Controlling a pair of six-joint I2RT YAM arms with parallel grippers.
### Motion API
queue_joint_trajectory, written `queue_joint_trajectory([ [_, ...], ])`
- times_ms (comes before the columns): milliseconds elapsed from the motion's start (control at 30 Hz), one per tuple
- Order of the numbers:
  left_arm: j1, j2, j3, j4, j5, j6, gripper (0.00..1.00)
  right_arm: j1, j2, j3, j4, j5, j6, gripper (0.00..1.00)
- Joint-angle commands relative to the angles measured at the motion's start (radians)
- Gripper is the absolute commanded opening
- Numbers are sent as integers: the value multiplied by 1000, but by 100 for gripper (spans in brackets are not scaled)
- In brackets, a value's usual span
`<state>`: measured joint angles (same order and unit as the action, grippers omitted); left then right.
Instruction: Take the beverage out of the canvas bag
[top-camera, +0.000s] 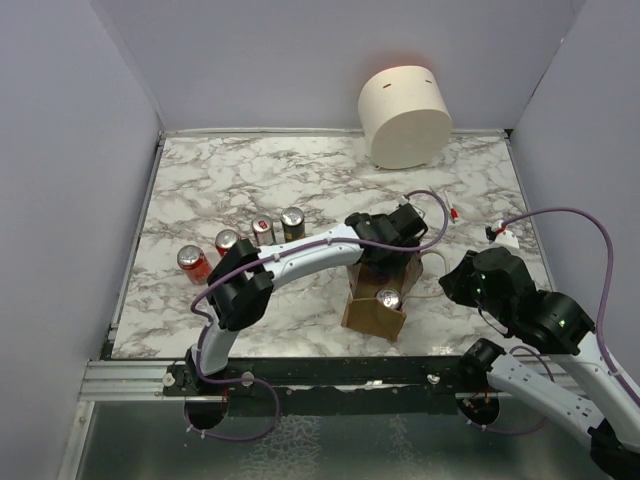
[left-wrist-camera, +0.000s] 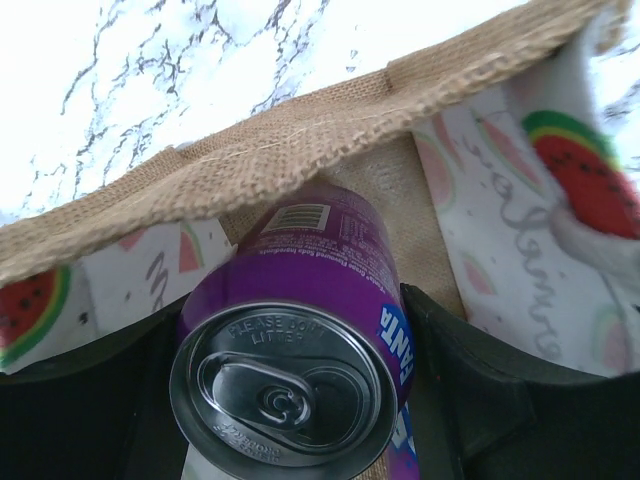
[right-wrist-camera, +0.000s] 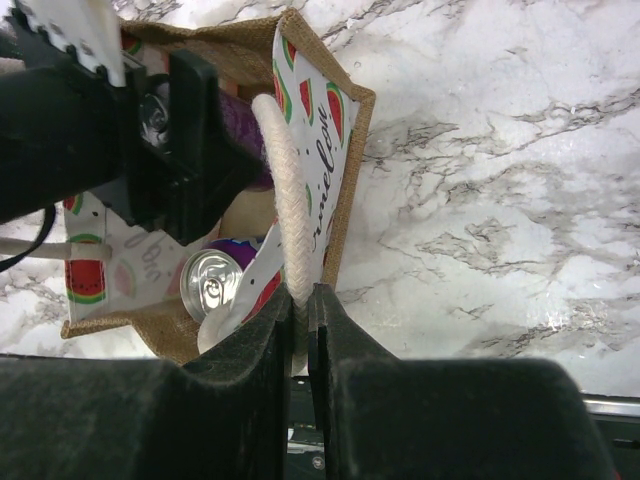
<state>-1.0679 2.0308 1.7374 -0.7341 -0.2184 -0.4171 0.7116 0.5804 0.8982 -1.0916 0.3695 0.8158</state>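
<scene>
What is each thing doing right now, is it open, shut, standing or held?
canvas bag, standing, top open
purple Fanta can, inside the bag, gripped
second can, loose inside the bag
left gripper, jaws shut on the purple Fanta can
right gripper, jaws shut on the rope handle
four soda cans, upright outside the bag

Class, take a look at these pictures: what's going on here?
The left end effector reaches into the small tan burlap canvas bag and is closed around a purple aluminium drink can. The can sits inside the bag, not yet out. The right end effector is clamped shut on the bag's white rope handle, apparently to steady the bag. Four other cans stand on the marble table, left of the bag.
</scene>
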Motion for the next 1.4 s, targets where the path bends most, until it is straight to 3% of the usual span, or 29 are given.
queue_joint_trajectory([
  [0, 1, -120, 72, 26, 19, -11, 23, 2, -9, 0, 5, 11, 2, 11],
  [467, 2, -326, 73, 162, 91, 39, 0, 1, 4, 0, 7, 8, -2, 11],
  [700, 2, -416, 118, 219, 28, 84, 0, 2, 8, 0, 6, 8, -3, 11],
  [867, 2, -486, 141, 285, -100, 150, 0, 2, 10, 0, 6, 9, -3, 11],
  [1100, 6, -624, 6, 420, -435, 218, 0, 2, 15, 0, 5, 9, -4, 11],
  [1233, 27, -677, -80, 402, -615, 158, 0, 1, 17, 0, 5, 9, -4, 11],
  [1367, 109, -692, -118, 282, -607, 43, 0, 2, 21, 0, 7, 7, -5, 11],
])
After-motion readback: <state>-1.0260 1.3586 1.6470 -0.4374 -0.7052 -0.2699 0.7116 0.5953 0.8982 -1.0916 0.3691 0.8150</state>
